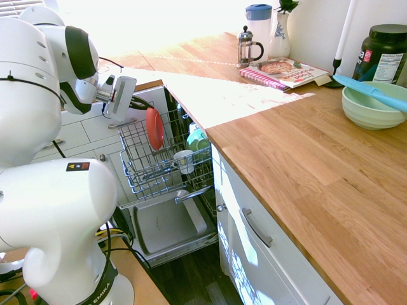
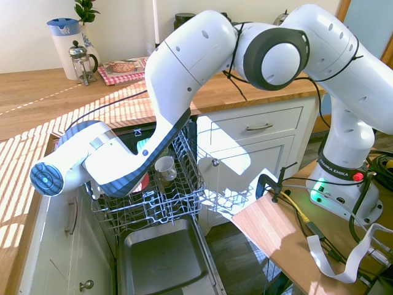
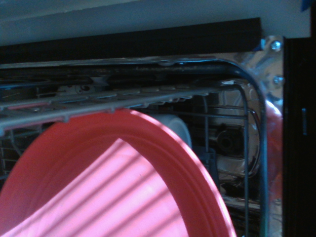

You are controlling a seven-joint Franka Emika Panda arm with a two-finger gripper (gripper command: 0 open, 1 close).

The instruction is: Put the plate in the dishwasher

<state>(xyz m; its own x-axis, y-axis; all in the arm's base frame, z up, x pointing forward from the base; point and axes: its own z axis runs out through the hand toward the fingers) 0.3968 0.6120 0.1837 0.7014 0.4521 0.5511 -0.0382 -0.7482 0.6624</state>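
Note:
The coral-pink plate (image 1: 154, 129) stands on edge among the tines of the pulled-out grey wire rack (image 1: 143, 166) of the dishwasher. My gripper (image 1: 144, 108) reaches in from the left and is shut on the plate's upper rim. The plate (image 3: 98, 187) fills the lower half of the wrist view, with rack wires behind it. From the second exterior view only a red sliver of the plate (image 2: 144, 183) shows behind my forearm, and the gripper is hidden. The dishwasher's grey door (image 1: 166, 225) lies folded down below the rack (image 2: 184, 196).
A white cup (image 1: 184, 161) and a teal item (image 1: 197, 136) sit in the rack to the right of the plate. On the wooden counter (image 1: 305, 165) are a pale green bowl (image 1: 372, 105) with a blue spatula, a French press (image 1: 248, 47) and a cookbook. A wooden board (image 2: 276, 233) lies beside the door.

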